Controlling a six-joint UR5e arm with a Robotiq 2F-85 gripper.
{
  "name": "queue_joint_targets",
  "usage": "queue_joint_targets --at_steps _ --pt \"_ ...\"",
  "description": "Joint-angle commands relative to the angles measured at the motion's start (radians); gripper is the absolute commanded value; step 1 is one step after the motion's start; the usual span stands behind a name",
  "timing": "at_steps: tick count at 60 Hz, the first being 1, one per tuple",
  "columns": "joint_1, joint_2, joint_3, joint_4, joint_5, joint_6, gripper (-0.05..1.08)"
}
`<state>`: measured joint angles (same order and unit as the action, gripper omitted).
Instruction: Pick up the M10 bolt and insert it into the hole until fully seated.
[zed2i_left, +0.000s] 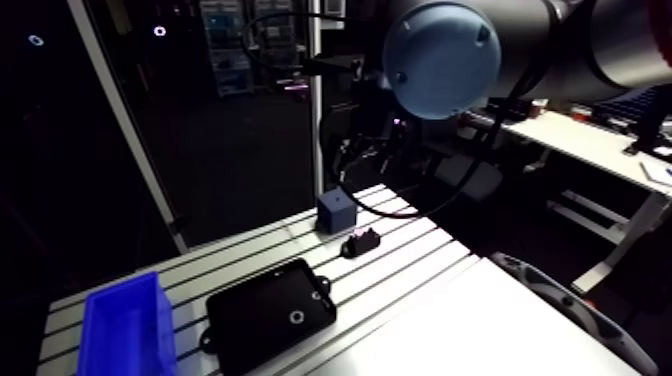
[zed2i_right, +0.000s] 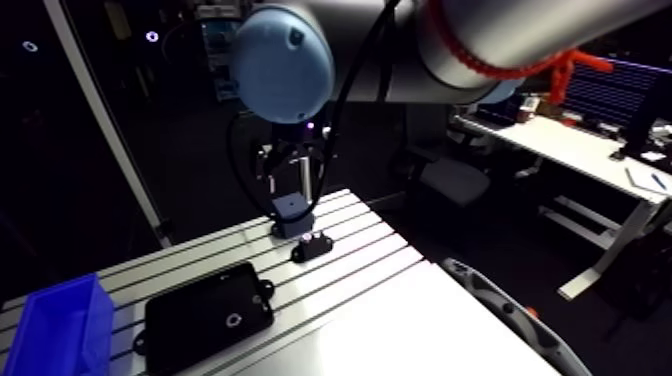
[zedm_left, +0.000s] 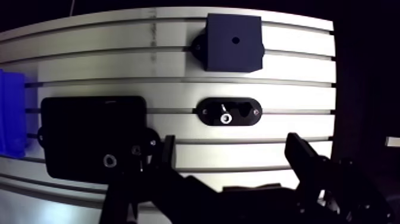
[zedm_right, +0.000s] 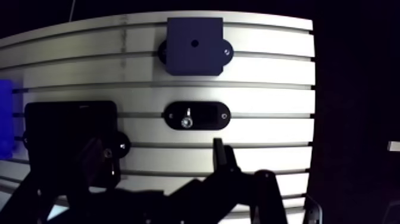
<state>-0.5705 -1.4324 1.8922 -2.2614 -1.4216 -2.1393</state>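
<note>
Gripper (zedm_left: 231, 146) spread, empty, above the table (zedm_left: 119, 65); bolt (zedm_left: 226, 118) in holder (zedm_left: 247, 111) just ahead, block (zedm_left: 233, 43) beyond.

Silver slotted table (zedm_left: 297, 89), bright blue bin (zed2i_left: 125, 325), black plate (zed2i_left: 262, 305), dark blue cube block (zed2i_left: 336, 211), black oval holder (zedm_right: 208, 116), silvery bolt (zedm_left: 226, 118)

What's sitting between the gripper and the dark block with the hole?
In the wrist view, the black oval holder, apparently carrying the bolt, lies between the open gripper and the block.
</note>
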Motion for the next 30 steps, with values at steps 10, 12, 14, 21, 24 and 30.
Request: queue_joint_targets --at_steps 10,12,14,21,24,30 --pt "-0.006 0.060 0.028 -0.072 -0.002 -0.003 0.01" --pt "-0.006 0.065 0.026 -0.074 -0.005 -0.003 0.01" --pt "-0.006 0.071 0.027 -0.074 -0.008 -0.003 0.01" --pt "-0.006 0.092 0.030 -0.076 -0.016 -0.002 0.01" --pt "-0.006 0.096 0.031 -0.076 -0.018 0.000 0.01" --pt "-0.006 0.109 0.033 -0.076 -0.022 0.001 0.01"
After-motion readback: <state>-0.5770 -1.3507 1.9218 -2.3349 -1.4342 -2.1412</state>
